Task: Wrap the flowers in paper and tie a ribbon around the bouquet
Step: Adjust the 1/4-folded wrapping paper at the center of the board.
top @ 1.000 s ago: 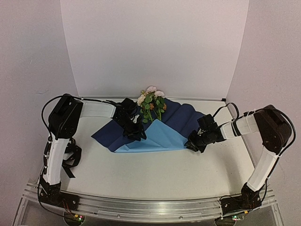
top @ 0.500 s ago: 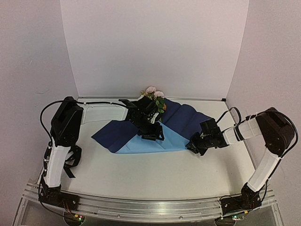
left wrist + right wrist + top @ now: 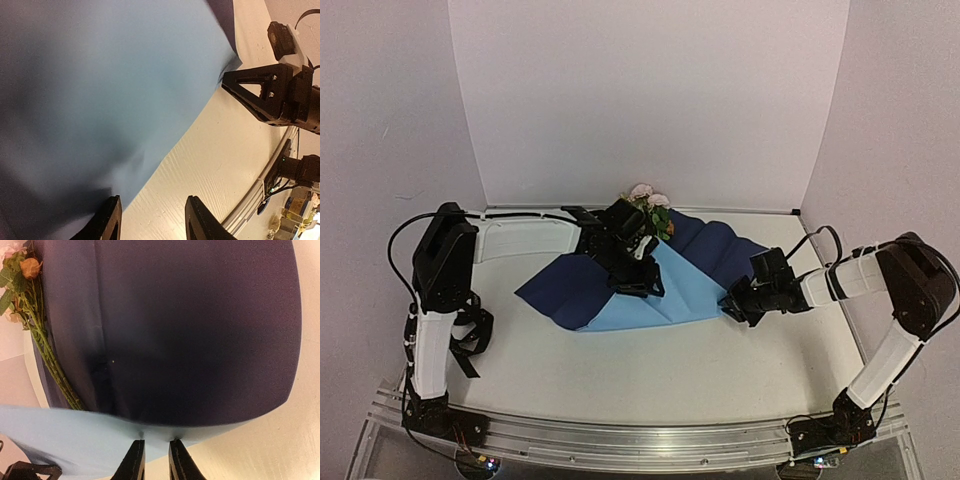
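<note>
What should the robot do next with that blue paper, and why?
Probably close the left hand on the edge of the light blue flap of the paper and pull it over the flowers. That hand's fingers stand open beside the edge, stems lie uncovered on the navy side, and the right hand pinches the paper's near edge.

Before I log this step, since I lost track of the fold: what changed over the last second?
The left tool swung rightwards across the paper toward the flowers, and the light blue flap now reaches further over them; the stems no longer show from above. The right tool shifted slightly right. Unchanged: it stays pinched on the paper's near right corner, and the rose heads lie at the far edge.
</note>
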Action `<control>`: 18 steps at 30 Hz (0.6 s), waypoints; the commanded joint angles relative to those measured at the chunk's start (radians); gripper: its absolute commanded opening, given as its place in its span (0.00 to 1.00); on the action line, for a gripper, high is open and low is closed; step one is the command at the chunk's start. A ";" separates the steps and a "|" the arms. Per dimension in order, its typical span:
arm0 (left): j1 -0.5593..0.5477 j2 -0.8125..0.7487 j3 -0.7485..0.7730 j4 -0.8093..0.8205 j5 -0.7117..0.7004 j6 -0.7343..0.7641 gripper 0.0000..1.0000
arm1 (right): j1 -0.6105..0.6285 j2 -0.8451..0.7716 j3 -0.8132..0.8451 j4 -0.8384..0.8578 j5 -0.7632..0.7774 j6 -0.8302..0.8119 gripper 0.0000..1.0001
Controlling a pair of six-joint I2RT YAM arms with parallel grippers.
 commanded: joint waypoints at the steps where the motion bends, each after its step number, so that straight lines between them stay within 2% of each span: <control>1: 0.001 -0.092 -0.083 0.002 -0.003 -0.035 0.43 | -0.001 -0.007 0.036 -0.007 0.007 -0.015 0.19; 8: 0.023 -0.052 -0.048 -0.022 -0.047 -0.002 0.42 | -0.001 -0.009 0.025 -0.006 0.007 -0.025 0.19; 18: 0.070 0.131 0.205 -0.094 -0.018 0.108 0.41 | 0.032 -0.017 0.155 -0.110 -0.012 -0.198 0.24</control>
